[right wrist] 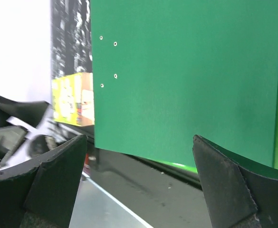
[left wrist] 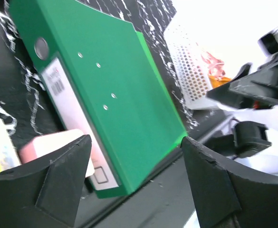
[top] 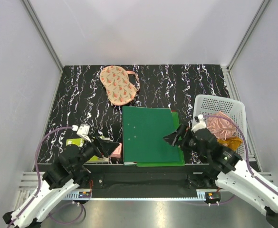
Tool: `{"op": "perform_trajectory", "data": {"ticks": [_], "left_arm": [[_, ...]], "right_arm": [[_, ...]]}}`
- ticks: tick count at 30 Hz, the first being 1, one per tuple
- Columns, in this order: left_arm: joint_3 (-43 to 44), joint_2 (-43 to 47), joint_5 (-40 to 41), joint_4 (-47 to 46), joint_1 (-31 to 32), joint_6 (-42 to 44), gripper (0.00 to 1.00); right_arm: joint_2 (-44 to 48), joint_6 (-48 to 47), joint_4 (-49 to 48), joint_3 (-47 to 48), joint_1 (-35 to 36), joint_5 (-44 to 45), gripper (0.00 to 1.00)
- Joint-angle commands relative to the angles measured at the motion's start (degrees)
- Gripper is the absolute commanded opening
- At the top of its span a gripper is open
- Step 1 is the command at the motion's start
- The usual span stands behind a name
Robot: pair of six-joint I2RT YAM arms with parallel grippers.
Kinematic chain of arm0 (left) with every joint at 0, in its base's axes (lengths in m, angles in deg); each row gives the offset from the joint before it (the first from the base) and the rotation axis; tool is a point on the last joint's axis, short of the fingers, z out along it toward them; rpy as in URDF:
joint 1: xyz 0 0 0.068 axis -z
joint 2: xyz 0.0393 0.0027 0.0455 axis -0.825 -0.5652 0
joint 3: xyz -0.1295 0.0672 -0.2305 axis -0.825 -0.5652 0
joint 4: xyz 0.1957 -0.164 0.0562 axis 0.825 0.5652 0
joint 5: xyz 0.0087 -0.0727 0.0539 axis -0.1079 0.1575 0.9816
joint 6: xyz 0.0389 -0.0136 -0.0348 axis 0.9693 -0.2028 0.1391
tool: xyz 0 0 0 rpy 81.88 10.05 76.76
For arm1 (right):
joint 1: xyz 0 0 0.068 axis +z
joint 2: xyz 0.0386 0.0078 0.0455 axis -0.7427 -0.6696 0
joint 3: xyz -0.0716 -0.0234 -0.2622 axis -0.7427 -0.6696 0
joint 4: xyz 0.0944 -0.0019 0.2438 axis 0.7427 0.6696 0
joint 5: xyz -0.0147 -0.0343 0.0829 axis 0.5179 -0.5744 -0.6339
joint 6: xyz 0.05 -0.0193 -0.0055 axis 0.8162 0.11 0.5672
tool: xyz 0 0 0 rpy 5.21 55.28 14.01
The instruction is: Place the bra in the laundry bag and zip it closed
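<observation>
Farther back, laundry bag [top: 119,84] lying flat, long axis far-left to near-right, left and right jaws wide apart

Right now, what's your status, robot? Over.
Open and empty: left fingers, right fingers. Far back, laundry bag looks closed; bra not in sight. In between, green binder lying flat.

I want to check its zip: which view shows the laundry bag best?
Top external: the laundry bag lies whole, nothing covering it. Neither wrist view shows it; both face the green binder.
</observation>
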Motion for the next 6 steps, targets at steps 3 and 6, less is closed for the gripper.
{"op": "perform_trajectory", "data": {"ticks": [3, 6], "left_arm": [[-3.6, 8.0, -4.9, -5.2, 0.2, -7.5, 0.84], [-5.5, 7.7, -4.4, -7.3, 0.2, -8.2, 0.85]], "right_arm": [[13.1, 15.8, -4.0, -9.5, 0.3, 3.2, 1.00], [20.7, 19.8, -3.8, -14.6, 0.3, 2.7, 1.00]]}}
